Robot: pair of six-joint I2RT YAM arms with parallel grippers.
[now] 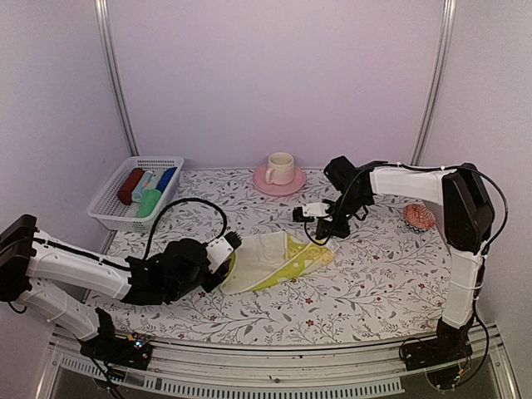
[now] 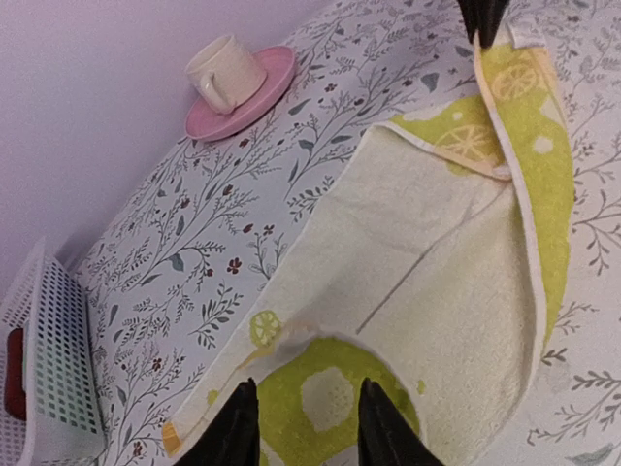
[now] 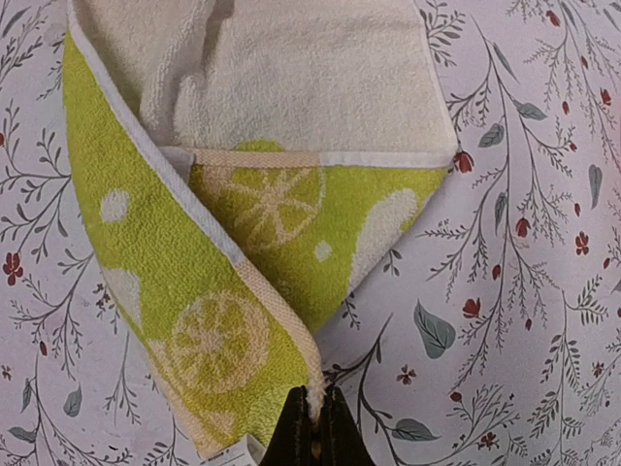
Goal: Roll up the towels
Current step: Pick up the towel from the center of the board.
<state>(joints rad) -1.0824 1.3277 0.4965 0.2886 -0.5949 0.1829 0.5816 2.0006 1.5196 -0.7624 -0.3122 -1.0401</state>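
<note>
Overhead, the top external view shows the printed towel (image 1: 270, 262) lying partly folded at the middle of the floral table (image 1: 374, 291). The left gripper (image 1: 232, 248) meets the towel's left edge and the right gripper (image 1: 325, 240) its far right corner. A green towel (image 1: 150, 202) lies rolled in the white basket (image 1: 106, 204) at the far left, beside three other cloth rolls. A cup (image 1: 280, 167) stands on a pink saucer (image 1: 278, 185) at the far edge.

Left wrist view: the left gripper (image 2: 306, 427) has its jaws apart, straddling the near edge of the printed towel (image 2: 427, 291). It does not clamp the cloth.

Right wrist view: the right gripper (image 3: 312, 427) has its jaws pressed together on one corner of the printed towel (image 3: 243, 194). That corner is lifted, folding the lemon-printed face over the plain side.
</note>
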